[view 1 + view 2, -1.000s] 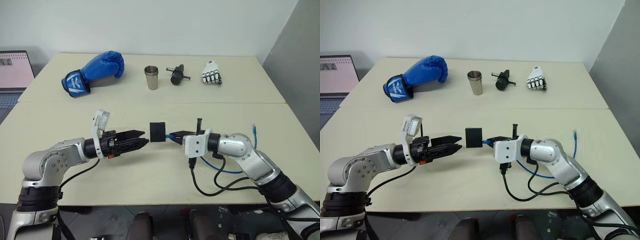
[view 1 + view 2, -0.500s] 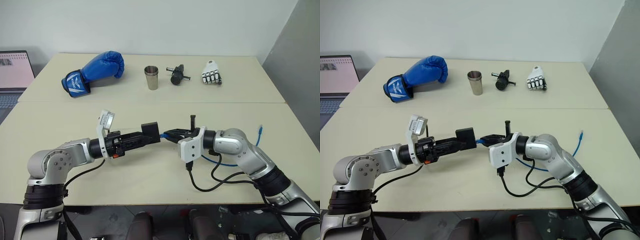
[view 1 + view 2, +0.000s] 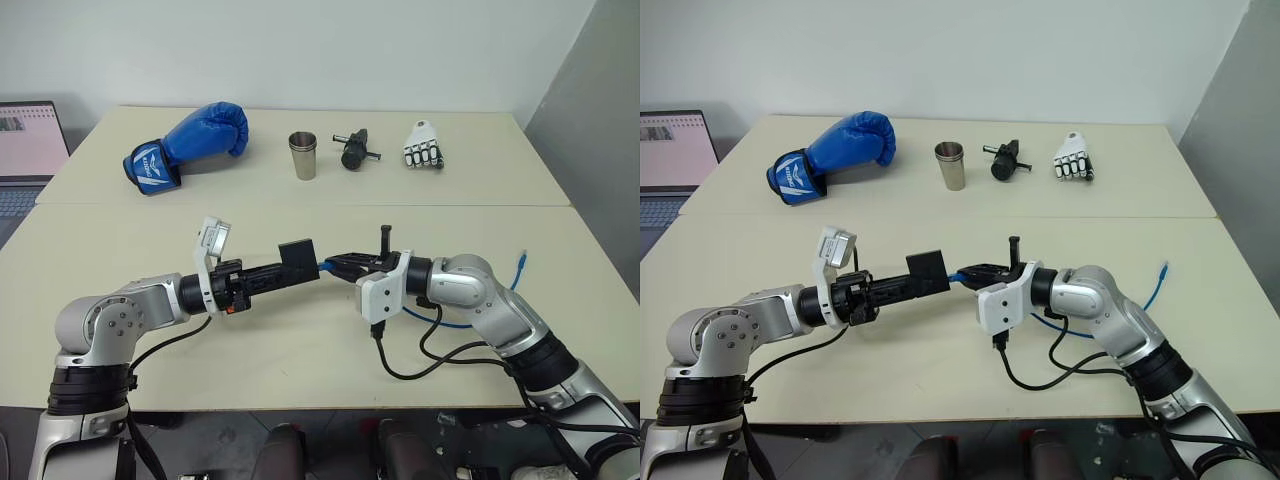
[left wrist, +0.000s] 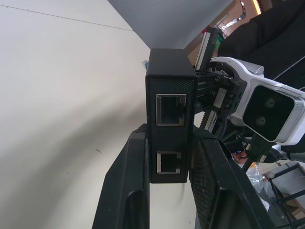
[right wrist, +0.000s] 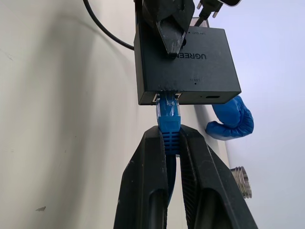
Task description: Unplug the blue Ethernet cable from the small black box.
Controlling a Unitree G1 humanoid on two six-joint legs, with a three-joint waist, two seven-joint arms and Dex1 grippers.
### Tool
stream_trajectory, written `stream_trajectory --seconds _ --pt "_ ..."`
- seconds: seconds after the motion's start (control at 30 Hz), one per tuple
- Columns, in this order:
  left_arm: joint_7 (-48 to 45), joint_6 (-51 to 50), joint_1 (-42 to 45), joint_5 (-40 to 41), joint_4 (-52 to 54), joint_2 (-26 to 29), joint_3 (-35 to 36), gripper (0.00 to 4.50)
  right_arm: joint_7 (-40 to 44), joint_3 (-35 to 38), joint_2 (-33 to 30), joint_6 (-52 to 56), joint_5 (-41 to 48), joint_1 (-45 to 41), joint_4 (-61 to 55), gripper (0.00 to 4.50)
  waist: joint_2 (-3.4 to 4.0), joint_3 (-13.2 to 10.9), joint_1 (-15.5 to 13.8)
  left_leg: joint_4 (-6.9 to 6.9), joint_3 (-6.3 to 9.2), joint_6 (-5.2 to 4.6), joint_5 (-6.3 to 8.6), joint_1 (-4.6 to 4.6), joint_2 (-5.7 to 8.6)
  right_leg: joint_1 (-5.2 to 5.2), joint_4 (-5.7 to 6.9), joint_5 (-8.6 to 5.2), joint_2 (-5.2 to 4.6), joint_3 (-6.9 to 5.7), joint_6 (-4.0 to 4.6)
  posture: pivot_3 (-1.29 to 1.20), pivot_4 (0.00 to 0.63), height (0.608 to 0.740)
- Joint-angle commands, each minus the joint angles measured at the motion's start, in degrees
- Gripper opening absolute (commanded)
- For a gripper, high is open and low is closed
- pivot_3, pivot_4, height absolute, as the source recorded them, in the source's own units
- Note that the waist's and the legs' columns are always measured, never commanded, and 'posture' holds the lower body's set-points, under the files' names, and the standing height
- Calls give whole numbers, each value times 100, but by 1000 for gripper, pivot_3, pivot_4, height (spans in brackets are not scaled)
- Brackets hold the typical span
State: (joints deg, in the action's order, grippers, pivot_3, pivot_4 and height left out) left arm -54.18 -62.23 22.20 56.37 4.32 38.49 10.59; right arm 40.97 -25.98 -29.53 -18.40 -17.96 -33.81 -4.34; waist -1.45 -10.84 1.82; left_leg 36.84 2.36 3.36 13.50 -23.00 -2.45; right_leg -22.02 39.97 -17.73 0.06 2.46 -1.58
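The small black box is held above the table, with my left gripper shut on its lower part from the left. In the left wrist view the box sits between the fingers, two empty ports facing the camera. The blue Ethernet cable's plug is seated in the box's opposite side. My right gripper is shut on that plug, reaching in from the right. The rest of the cable loops on the table behind the right arm, and its free end lies to the right.
At the back of the table lie a blue boxing glove, a steel cup, a black cylindrical gadget and a white model hand. A laptop stands at the far left. Black robot wires trail under the right arm.
My left gripper, open and short of the box a second ago, moved right onto it and shut. The box and right gripper shifted slightly left and rolled.
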Motion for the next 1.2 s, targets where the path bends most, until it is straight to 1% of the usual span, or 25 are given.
stream_trajectory --seconds 0.03,0.07,0.13,0.2,0.23,0.33,0.37,0.4,0.47,0.5,0.53,0.6,0.67,0.83,1.0,1.2 --pt "-76 17 162 41 112 -21 -44 777 -6 206 39 -131 149 -35 -170 931 0 0 1 0 0 0 0 0 0 0 0 0 0 0 0 0 150 740" --pt "-131 44 194 7 86 -10 -91 777 56 220 -11 -126 167 -20 -193 1106 0 0 0 0 0 0 0 0 0 0 0 0 0 0 0 0 150 740" --pt "-245 161 266 -82 32 -9 -179 777 238 250 -140 -99 275 21 -271 1646 0 0 -1 0 0 0 0 0 1 0 0 0 0 0 0 0 150 740" --pt "-416 287 353 -208 -36 35 -323 777 478 326 -300 -25 533 86 -430 2094 0 0 -12 1 -1 0 0 -1 3 1 0 0 -1 0 0 0 150 740" --pt "-575 392 397 -322 -87 81 -432 777 700 383 -409 136 809 143 -581 2166 0 0 -14 1 0 0 0 0 5 3 -1 0 -2 -1 0 0 150 740" --pt "-1057 775 492 -700 -252 230 -734 777 1276 611 -643 968 1755 353 -1117 2172 0 0 -16 1 1 0 0 -1 8 3 -2 0 -3 -2 0 0 150 740" --pt "-1173 877 509 -783 -303 255 -786 777 1371 663 -682 1192 1940 392 -1244 2172 0 0 -16 1 1 0 0 0 7 3 -2 0 -3 -2 1 0 150 740" --pt "-1343 1044 537 -909 -372 292 -865 777 1455 800 -731 1793 2365 487 -1472 2172 0 0 -14 1 1 0 0 0 6 4 -1 0 -3 -1 1 0 150 740" --pt "-1671 1274 593 -1123 -515 391 -1010 777 1435 1085 -704 3120 3301 602 -1869 2172 0 0 -7 0 1 0 0 0 4 3 0 0 -2 -3 2 0 150 740" --pt "-1826 1372 629 -1210 -577 429 -1077 777 1299 1302 -601 3953 3979 598 -1981 2172 0 0 2 1 3 0 0 0 1 3 0 -1 -1 -4 6 0 150 740" --pt "-1937 1436 664 -1263 -632 449 -1114 777 1161 1471 -500 4607 4459 558 -2008 2172 1 0 10 0 2 0 0 1 -1 4 1 -1 0 -2 9 0 150 740" --pt "-2089 1497 724 -1328 -713 453 -1144 777 1035 1656 -415 5493 5015 480 -2003 2172 1 0 7 0 2 0 0 3 -5 3 2 2 2 -4 16 0 150 740" --pt "-2168 1506 785 -1349 -718 423 -1156 777 963 1753 -231 6018 5404 464 -1766 2172 1 0 1 0 3 0 0 2 -4 3 1 1 3 -5 18 0 150 740" --pt "-2240 1458 843 -1320 -719 359 -1058 777 745 1984 156 6873 6128 396 -1564 2172 2 -1 3 -2 -1 -2 1 -5 -2 -5 -1 0 7 -3 19 0 150 740" --pt "-2239 1326 808 -1191 -635 366 -938 777 642 2080 375 7003 6186 331 -1213 2172 2 -1 6 -2 -1 -2 1 -10 -4 -10 -1 0 9 -4 18 0 150 740" --pt "-2252 1199 776 -1097 -620 364 -851 777 802 1951 458 7077 6185 268 -1020 2172 2 -1 6 -2 -1 -2 1 -16 -9 -18 -1 -1 18 -3 18 0 150 740"
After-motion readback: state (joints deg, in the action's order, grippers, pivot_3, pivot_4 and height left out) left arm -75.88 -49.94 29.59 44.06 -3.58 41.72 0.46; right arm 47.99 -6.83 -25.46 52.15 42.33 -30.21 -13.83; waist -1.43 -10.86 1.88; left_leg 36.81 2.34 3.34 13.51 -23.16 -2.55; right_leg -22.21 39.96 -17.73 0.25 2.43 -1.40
